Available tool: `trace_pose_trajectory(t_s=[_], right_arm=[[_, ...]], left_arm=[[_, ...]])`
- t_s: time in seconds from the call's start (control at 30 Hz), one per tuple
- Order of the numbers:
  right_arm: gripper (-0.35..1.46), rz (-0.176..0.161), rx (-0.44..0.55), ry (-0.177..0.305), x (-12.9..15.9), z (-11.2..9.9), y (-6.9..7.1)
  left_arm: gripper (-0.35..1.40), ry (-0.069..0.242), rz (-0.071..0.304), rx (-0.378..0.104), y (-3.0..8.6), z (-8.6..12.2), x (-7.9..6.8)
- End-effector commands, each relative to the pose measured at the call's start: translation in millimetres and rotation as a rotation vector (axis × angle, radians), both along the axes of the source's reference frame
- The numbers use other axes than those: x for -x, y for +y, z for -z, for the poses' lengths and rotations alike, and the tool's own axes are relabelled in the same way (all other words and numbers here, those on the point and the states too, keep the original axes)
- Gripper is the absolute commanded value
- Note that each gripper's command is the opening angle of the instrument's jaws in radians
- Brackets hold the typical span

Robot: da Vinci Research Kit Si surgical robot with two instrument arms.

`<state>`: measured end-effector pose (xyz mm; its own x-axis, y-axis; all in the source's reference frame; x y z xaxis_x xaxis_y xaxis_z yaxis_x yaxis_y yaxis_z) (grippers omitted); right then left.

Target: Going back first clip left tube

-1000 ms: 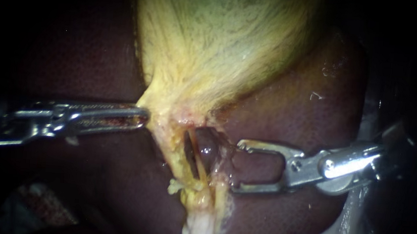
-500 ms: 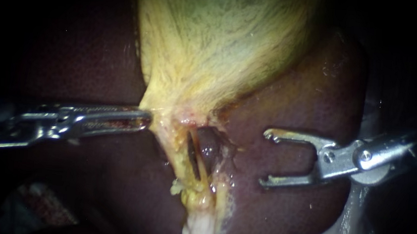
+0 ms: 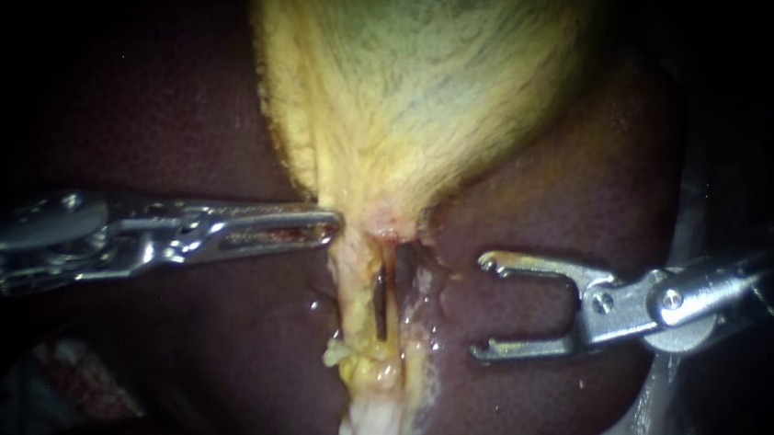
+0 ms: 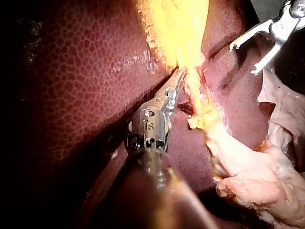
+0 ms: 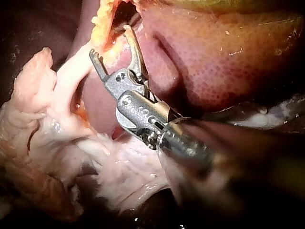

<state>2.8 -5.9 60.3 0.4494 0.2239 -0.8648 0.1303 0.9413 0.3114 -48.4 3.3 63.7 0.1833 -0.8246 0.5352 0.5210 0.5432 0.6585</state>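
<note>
Jaws of left instrument clenched on gallbladder neck, likely tensioning left tube just below for exposure. Right instrument jaws gape empty, near tube but apart; no clip discernible.

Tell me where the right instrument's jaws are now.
Endoscope view, right side: the right instrument hangs with open jaws over the liver, just right of the tubes below the gallbladder.

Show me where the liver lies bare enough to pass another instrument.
Bare liver lies above the right instrument, bordered by the gallbladder, and also under the left instrument. Only a narrow strip separates the right instrument's open jaws from the tubes. Crowded where the left instrument meets the gallbladder's neck.
</note>
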Motion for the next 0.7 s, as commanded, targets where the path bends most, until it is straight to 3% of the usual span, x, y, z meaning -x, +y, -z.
trace_pose_trajectory(t_s=[0.03,0.4,0.7], right_arm=[[0.6,0.0,0.0,0.0,0.0,0.0,0.0],[0.6,0.0,0.0,0.0,0.0,0.0,0.0],[0.6,0.019,0.041,0.011,0.1,0.0,0.1]], left_arm=[[-0.35,0.0,-0.002,0.0,-0.1,0.0,0.1],[-0.35,-0.004,-0.006,0.0,-0.4,-0.2,0.5],[-0.35,-0.004,-0.007,0.0,-0.3,-0.2,0.5]])
